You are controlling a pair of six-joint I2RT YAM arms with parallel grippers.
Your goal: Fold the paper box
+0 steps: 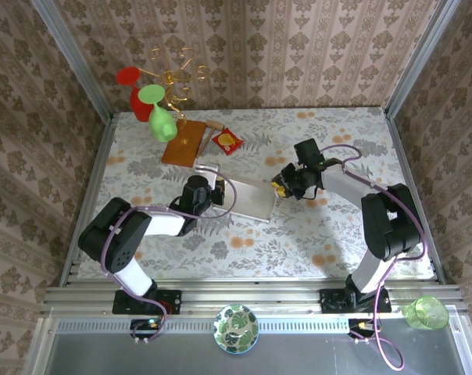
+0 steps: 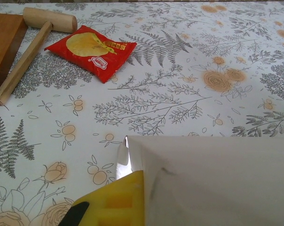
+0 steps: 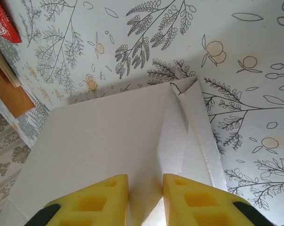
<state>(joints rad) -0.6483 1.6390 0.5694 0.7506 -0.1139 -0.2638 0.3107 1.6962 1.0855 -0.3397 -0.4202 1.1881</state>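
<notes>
The off-white paper box (image 1: 248,197) lies mid-table between my two grippers. In the left wrist view one of its panels (image 2: 217,183) fills the lower right. My left gripper (image 1: 208,192) is at its left end. One yellow finger (image 2: 114,201) presses against the panel's edge, and the panel hides the other finger. My right gripper (image 1: 282,187) is at the box's right end. In the right wrist view its two yellow fingers (image 3: 102,195) stand on either side of a crease, the left one over the wide flat panel (image 3: 95,141) and the right one over the side flap.
A brown wooden board (image 1: 183,143), a wooden mallet (image 2: 34,37) and a red snack packet (image 2: 92,49) lie behind the box on the left. A wire stand with red and green glasses (image 1: 154,101) stands at the back left. A green cup (image 1: 426,312) and a patterned bowl (image 1: 235,328) sit on the near rail.
</notes>
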